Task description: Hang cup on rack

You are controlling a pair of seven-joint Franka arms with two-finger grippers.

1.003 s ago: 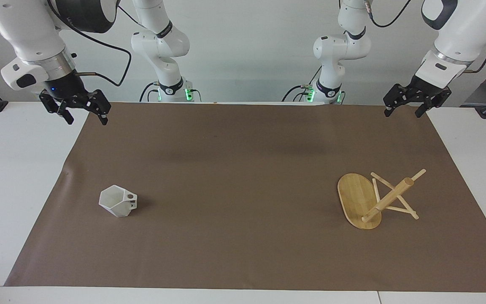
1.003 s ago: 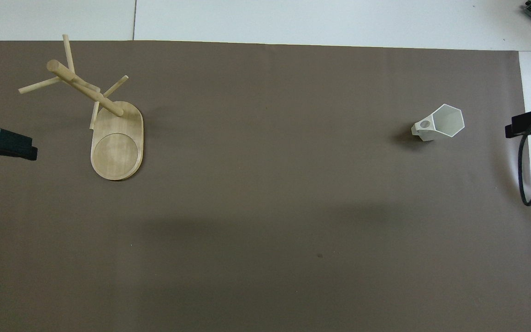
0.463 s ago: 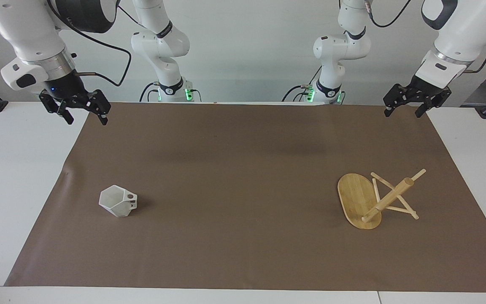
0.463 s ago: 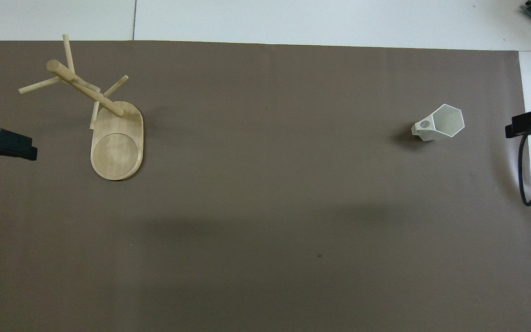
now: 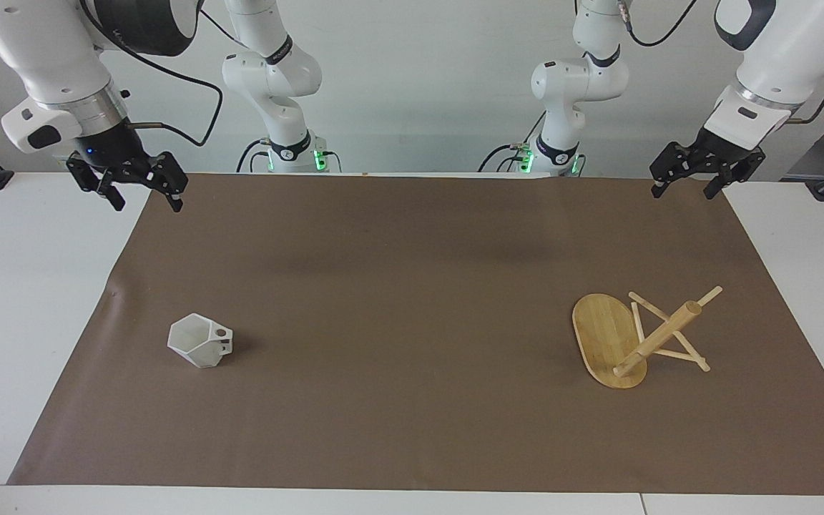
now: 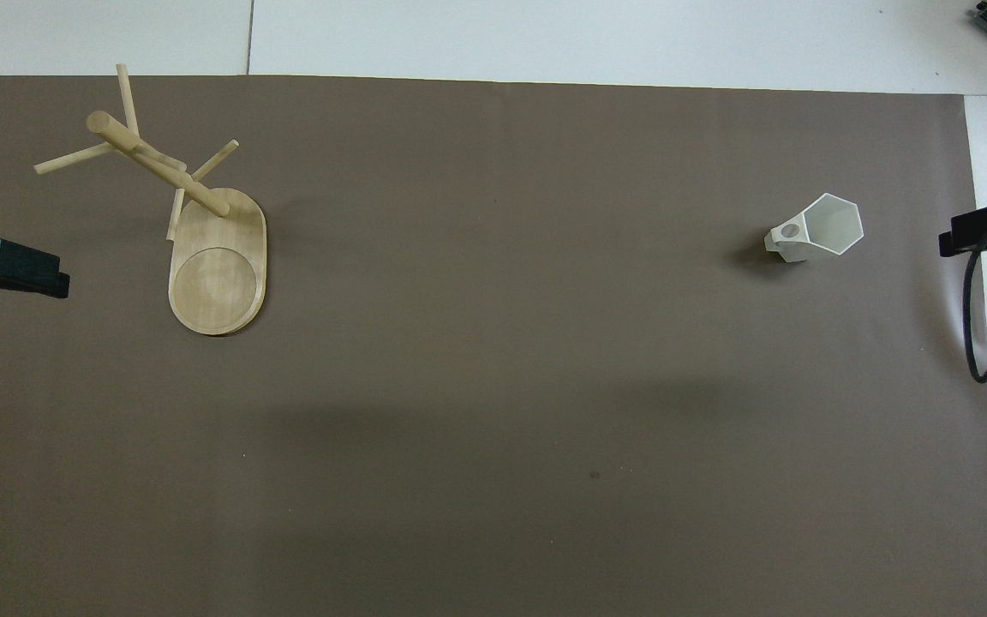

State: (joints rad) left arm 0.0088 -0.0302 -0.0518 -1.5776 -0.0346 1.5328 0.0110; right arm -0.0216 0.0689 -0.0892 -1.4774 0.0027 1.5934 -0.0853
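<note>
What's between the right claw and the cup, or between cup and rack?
Nothing visible. The right claw hangs open over the mat's edge, bare brown mat down to the cup. Only bare mat between cup and rack.

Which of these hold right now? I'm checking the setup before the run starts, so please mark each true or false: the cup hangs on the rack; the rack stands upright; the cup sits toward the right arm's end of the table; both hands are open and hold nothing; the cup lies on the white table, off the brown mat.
1. The cup hangs on the rack. False: it sits on the mat, well apart from the rack.
2. The rack stands upright on its base. True.
3. The cup sits toward the right arm's end of the table. True.
4. The left hand and right hand are open and hold nothing. True.
5. The cup lies off the brown mat. False: it rests on the mat.
</note>
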